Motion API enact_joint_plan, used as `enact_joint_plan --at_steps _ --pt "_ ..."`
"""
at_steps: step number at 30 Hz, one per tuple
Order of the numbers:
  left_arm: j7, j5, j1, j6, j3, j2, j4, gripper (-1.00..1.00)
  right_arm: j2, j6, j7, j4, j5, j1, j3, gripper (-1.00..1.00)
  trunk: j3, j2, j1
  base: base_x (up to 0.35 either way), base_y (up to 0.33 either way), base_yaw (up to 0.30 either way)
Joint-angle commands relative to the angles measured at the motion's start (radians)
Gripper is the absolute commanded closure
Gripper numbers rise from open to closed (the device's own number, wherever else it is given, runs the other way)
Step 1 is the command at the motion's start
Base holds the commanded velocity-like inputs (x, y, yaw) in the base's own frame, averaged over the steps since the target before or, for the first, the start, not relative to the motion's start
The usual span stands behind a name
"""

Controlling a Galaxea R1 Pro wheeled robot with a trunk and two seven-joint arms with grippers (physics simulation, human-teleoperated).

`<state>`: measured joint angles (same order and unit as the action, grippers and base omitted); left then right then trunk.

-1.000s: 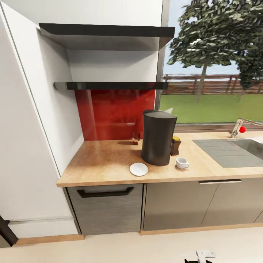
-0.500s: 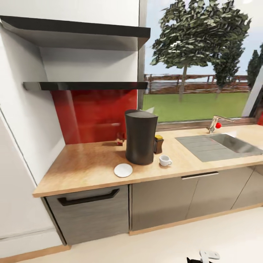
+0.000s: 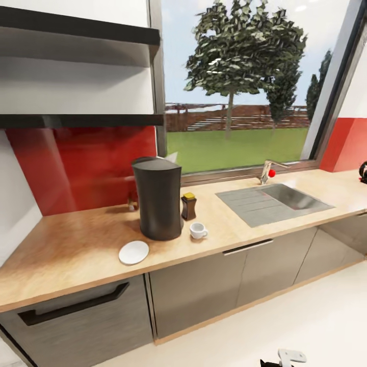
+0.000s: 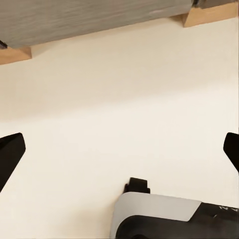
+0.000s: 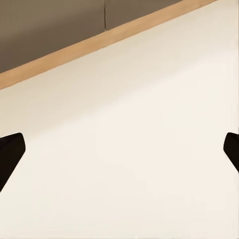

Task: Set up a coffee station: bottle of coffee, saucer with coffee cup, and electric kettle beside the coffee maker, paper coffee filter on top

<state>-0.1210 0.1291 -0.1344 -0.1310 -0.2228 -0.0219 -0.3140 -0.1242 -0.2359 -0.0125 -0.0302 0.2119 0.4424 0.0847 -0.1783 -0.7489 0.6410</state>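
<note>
Coffee maker point(image 3: 157, 198), tall and dark, stands on the light wood surface point(image 3: 76, 244) near the red backsplash point(image 3: 81, 163); the bottle of coffee point(image 3: 188, 206) sits just beside it toward the sink point(image 3: 272, 201), the coffee cup point(image 3: 197, 231) in front of the bottle, and the saucer point(image 3: 134, 252) lies apart from the cup near the surface's front edge, on the maker's other side; cup and saucer are not yet together; a dark rounded shape at the far end of the surface may be the electric kettle point(image 3: 363, 172), too cropped to be sure; the black kitchen shelf point(image 3: 81, 121) hangs above. Left gripper point(image 4: 119, 149) and right gripper point(image 5: 119, 149) both hang low over pale floor point(image 5: 129, 149), fingertips spread wide, holding nothing. Risks, as I judge them: reaching past the tall maker could knock the bottle or cup; the saucer could be nudged off the edge.
</note>
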Motion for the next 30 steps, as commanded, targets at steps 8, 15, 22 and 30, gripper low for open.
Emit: enact_joint_plan --at_steps 8,15,22,30 --pt "-0.006 0.01 -0.001 -0.003 -0.006 0.002 0.001 -1.0 0.001 -0.003 -0.001 0.001 0.009 0.001 0.009 -1.0 -0.001 -0.001 0.001 0.244 -0.183 -0.275" --pt "-0.006 0.009 -0.001 -0.002 -0.007 0.002 0.003 -1.0 0.002 -0.003 -0.001 0.001 0.009 0.001 0.009 -1.0 -0.001 -0.001 0.001 0.246 -0.174 -0.276" --pt "-0.006 0.009 -0.001 -0.002 -0.007 0.002 0.003 -1.0 0.002 -0.003 -0.001 0.001 0.009 0.001 0.009 -1.0 -0.001 -0.001 0.001 0.246 -0.174 -0.276" --pt "-0.006 0.009 -0.001 -0.002 -0.007 0.002 0.003 -1.0 0.003 -0.003 -0.001 0.001 0.009 0.001 0.009 -1.0 -0.001 -0.001 0.001 0.246 -0.174 -0.276"
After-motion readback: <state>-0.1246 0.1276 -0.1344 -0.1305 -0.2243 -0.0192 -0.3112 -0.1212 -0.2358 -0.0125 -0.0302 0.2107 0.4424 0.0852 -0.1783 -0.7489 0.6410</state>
